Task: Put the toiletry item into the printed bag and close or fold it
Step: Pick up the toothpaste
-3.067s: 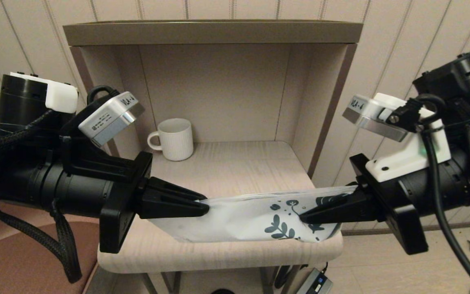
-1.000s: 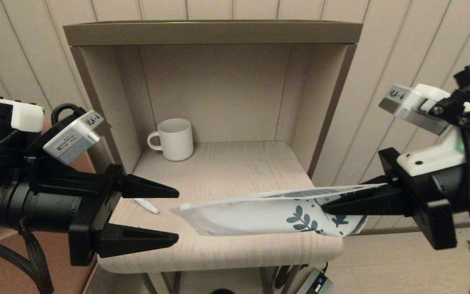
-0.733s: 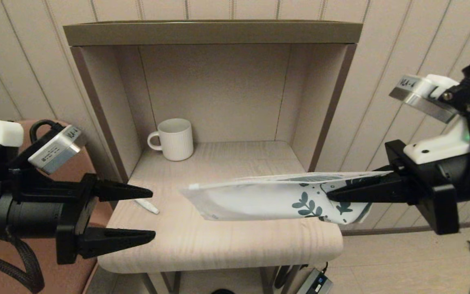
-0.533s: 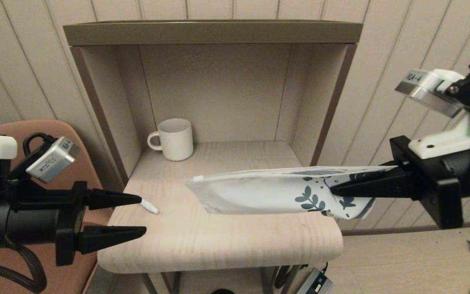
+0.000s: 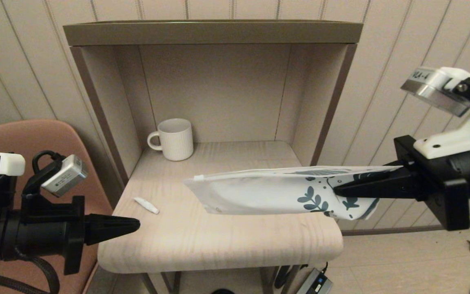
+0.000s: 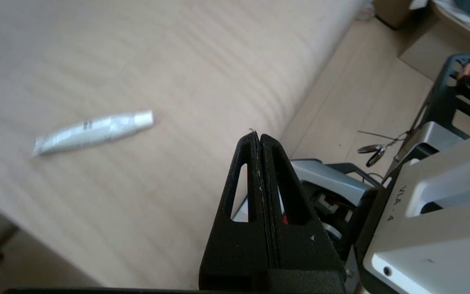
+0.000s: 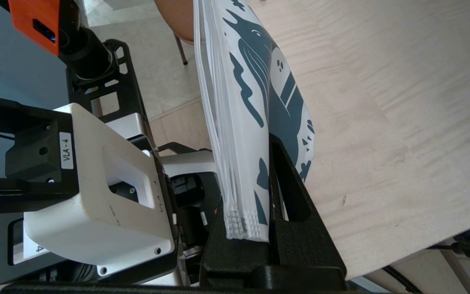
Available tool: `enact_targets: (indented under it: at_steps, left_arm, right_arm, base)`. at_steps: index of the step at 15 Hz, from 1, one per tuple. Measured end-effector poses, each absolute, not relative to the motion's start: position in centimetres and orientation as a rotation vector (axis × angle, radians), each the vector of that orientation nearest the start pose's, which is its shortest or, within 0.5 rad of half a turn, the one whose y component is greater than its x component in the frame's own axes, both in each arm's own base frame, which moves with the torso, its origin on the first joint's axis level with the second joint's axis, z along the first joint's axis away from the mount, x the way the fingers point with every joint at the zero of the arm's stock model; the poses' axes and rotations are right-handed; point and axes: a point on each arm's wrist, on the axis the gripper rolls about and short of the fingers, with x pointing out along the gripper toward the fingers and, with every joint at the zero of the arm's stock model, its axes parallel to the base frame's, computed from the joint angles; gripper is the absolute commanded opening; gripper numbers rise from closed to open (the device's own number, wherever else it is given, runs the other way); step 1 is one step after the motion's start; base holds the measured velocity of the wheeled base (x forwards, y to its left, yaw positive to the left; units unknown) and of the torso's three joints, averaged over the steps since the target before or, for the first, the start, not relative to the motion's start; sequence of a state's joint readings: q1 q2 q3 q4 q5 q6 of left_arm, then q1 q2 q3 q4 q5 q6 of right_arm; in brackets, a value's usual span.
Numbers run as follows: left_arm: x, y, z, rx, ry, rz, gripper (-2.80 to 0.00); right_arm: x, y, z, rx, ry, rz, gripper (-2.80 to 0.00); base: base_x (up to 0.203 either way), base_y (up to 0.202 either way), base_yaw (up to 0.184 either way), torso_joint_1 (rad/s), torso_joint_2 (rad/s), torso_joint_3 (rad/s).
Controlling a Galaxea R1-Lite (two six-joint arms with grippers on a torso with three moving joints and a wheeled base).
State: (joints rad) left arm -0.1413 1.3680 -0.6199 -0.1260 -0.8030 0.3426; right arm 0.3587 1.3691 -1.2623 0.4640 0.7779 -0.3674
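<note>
Pale wood shelf carries the toiletry tube lying bare near its left edge, while the right gripper, partly hidden by the bag, pinches the printed bag aloft at its patterned end, and the left gripper, fingers pressed together empty, hovers just off the shelf's left edge.

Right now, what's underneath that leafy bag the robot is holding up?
Only bare wooden tabletop lies under the printed bag, held above it by the right pincer. The bag covers part of that surface. The toiletry tube lies aside.
</note>
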Motion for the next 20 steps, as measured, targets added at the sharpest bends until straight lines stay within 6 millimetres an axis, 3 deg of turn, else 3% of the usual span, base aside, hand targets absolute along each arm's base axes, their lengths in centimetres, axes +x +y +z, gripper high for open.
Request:
enact_targets:
  at_steps: [2,3,4,8,13,20]
  left_arm:
    - [19.3,-4.4,17.5,0.070,0.473,-0.958,-2.80]
    - [19.4,-4.5,17.5,0.061,0.489,-0.929,-2.61]
    - [19.5,-4.6,17.5,0.055,0.496,-0.903,0.00]
    - [20.4,-4.9,17.3,0.058,0.451,-0.898,0.00]
    - [23.7,-5.4,15.5,0.101,0.340,-0.993,0.00]
    - [26.1,-4.9,13.6,0.153,0.353,-1.009,0.00]
  right_arm:
    - [18.3,8.6,29.9,-0.194,0.373,1.194,-2.80]
    - [18.3,8.6,30.0,-0.193,0.374,1.194,-2.80]
    - [18.3,8.6,30.0,-0.193,0.373,1.194,-2.80]
    - [18.2,8.6,30.0,-0.194,0.370,1.196,-2.80]
    - [18.0,8.5,30.0,-0.191,0.366,1.208,-2.80]
    - [18.0,8.5,29.7,-0.183,0.370,1.224,-2.80]
  base:
    - [0.000,0.000,0.000,0.000,0.00,0.000]
    - [0.000,0.000,0.000,0.000,0.00,0.000]
    - [0.000,0.000,0.000,0.000,0.00,0.000]
    - [0.000,0.000,0.000,0.000,0.00,0.000]
    - [0.000,0.000,0.000,0.000,0.00,0.000]
    - [0.000,0.000,0.000,0.000,0.00,0.000]
